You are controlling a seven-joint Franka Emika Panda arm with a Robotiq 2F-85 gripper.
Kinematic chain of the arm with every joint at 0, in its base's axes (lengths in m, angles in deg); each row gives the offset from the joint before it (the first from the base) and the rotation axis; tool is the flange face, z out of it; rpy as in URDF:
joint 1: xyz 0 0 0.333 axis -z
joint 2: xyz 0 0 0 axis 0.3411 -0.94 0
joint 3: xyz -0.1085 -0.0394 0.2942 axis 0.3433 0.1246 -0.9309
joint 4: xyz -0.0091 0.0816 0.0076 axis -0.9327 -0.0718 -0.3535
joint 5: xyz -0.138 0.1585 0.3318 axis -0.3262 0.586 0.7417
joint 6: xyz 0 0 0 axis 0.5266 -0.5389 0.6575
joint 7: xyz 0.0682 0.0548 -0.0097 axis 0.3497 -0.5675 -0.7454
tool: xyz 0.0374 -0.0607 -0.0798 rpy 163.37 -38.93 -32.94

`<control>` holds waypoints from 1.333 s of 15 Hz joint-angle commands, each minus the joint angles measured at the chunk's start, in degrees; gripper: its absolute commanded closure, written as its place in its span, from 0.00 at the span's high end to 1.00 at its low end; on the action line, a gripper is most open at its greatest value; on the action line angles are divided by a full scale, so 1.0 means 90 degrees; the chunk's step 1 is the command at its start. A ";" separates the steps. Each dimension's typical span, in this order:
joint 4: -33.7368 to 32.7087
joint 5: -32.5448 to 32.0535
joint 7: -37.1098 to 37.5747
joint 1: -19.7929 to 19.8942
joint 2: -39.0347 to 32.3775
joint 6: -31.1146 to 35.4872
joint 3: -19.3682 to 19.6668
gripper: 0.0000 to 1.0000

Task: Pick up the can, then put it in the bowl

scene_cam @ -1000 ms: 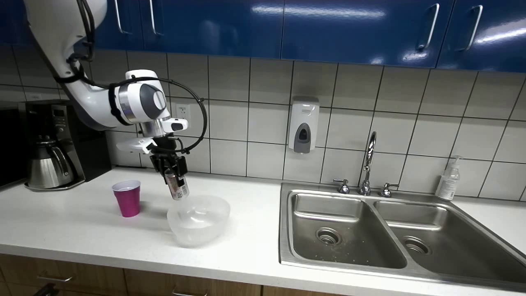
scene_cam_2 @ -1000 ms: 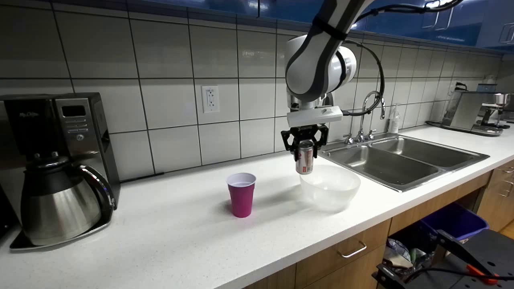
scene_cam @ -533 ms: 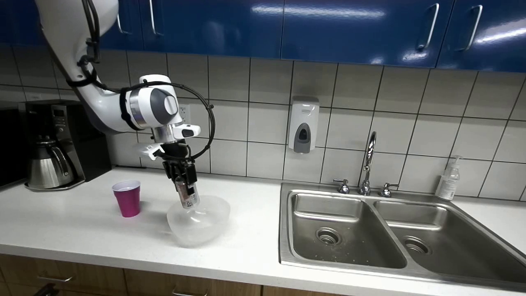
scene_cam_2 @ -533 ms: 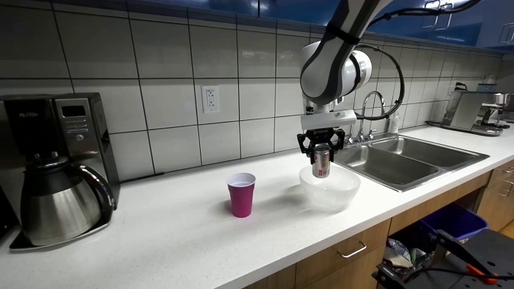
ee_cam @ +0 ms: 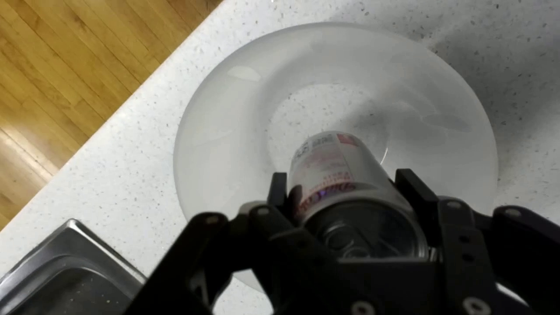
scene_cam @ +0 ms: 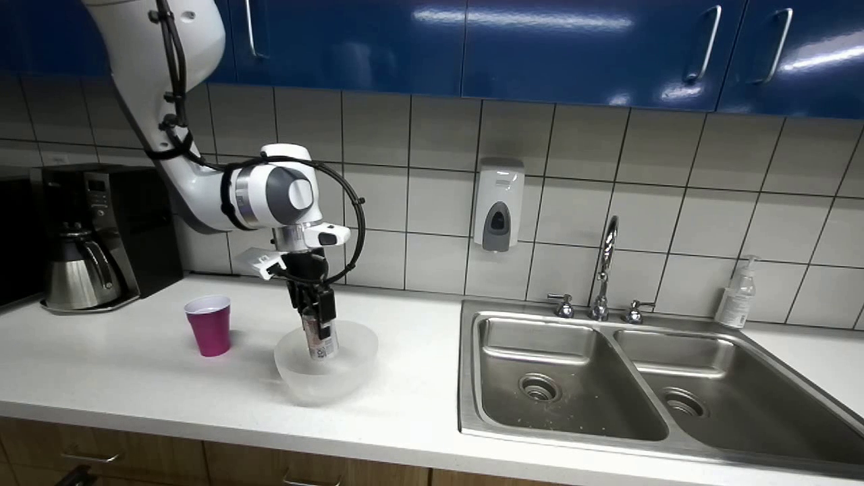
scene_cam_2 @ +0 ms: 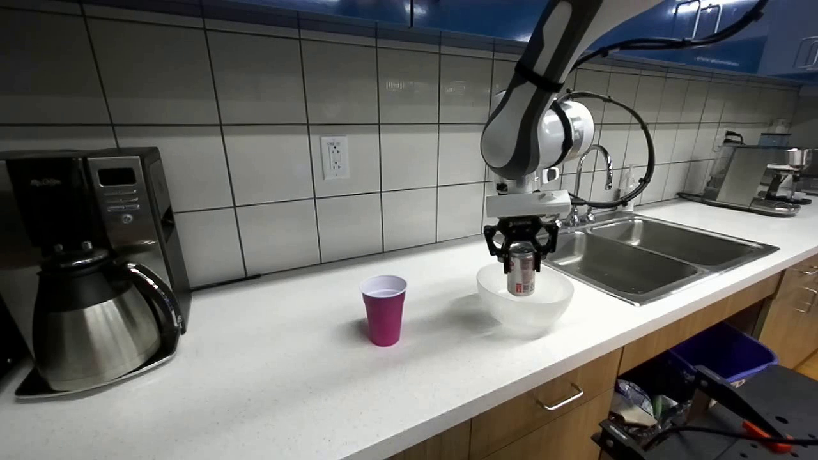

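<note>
The can point(scene_cam: 321, 343) is a small silvery cylinder with red print, slightly tilted in an exterior view. My gripper point(scene_cam_2: 523, 263) is shut on its upper part, with one finger on each side. The whitish translucent bowl point(scene_cam_2: 501, 305) stands on the counter below. In both exterior views the can's lower end overlaps the bowl's opening. In the wrist view the can point(ee_cam: 328, 166) points down over the bowl's floor, its tab end towards my gripper point(ee_cam: 343, 186). The bowl point(ee_cam: 214, 140) shows around it, with a shadow on its floor. The can's bottom looks above that floor.
A magenta cup point(scene_cam_2: 385, 313) stands on the counter beside the bowl. A coffee maker with a steel carafe point(scene_cam_2: 96, 319) is farther along. The double steel sink point(scene_cam: 574, 378) lies on the bowl's other side. The counter's front edge point(scene_cam_2: 486, 409) runs near the bowl.
The arm has moved towards the sink side and down, carrying the can. The can has gone from above the bowl's left, far rim to lower, within its opening. The bowl and cup have not moved.
</note>
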 commanded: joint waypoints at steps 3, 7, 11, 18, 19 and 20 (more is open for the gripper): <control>-0.0738 0.0766 -0.0530 0.0385 -0.0595 -0.0269 -0.0232 0.38; -0.0996 0.1135 -0.0744 0.0452 -0.0904 -0.0340 -0.0287 0.38; -0.0974 0.1183 -0.0777 0.0352 -0.0945 -0.0257 -0.0275 0.38; -0.0928 0.1188 -0.0737 0.0324 -0.0938 -0.0250 -0.0284 0.38; -0.0937 0.1209 -0.0752 0.0349 -0.0955 -0.0256 -0.0290 0.38; -0.0942 0.1228 -0.0764 0.0368 -0.0968 -0.0267 -0.0295 0.38</control>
